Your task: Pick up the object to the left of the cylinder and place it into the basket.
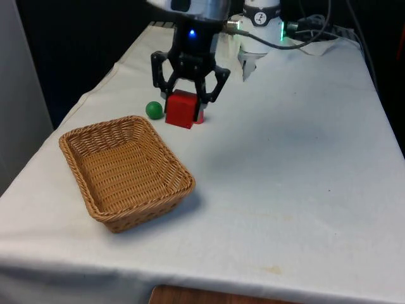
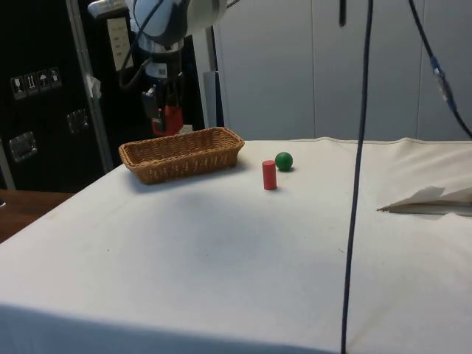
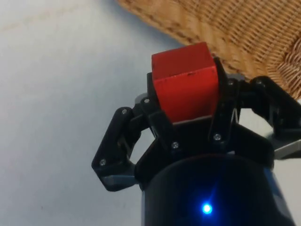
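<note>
Above the tabletop [image 1: 297, 164], at about one o'clock from the basket [image 1: 126, 171] in the front view, I have the tool [image 1: 188, 95] closed on the red cube [image 1: 181, 108], lifted well clear of the cloth. From the wrist camera the cube [image 3: 186, 80] sits squarely between the black fingers [image 3: 221, 117], with the basket's woven rim [image 3: 202, 33] just beyond it. The side camera puts the tool [image 2: 166, 118] in line with the basket's left half, not yet over it.

My worry is releasing too early: as I judge it, the cube could strike the rim and tumble outside, or tip the light wicker. A low approach could also catch the raised wall.

The cube is smooth, hard-edged and matte red. The basket is rectangular, tan, coarsely woven with sloping sides. Left on the white cloth are a small red cylinder [image 2: 269, 175], upright, and a glossy green ball [image 2: 284, 161] just beside it.
</note>
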`<action>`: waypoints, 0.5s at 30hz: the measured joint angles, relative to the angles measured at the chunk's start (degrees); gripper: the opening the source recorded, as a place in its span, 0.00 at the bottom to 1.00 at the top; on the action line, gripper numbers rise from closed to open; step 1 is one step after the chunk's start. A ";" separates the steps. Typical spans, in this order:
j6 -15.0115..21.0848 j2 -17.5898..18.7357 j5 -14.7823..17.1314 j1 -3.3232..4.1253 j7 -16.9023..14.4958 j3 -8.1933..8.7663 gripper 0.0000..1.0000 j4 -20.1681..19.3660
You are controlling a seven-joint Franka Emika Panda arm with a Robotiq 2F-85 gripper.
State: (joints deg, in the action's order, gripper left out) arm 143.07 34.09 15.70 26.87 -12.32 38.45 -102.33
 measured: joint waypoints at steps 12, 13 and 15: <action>-0.06 6.93 8.37 -1.83 -6.76 2.86 0.02 6.07; -0.11 7.51 9.11 -2.01 -7.33 3.04 0.02 6.53; -0.11 9.40 11.52 -2.58 -9.11 3.72 0.02 7.85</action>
State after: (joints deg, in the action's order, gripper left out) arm 142.95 43.49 27.22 24.29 -21.43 42.17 -94.48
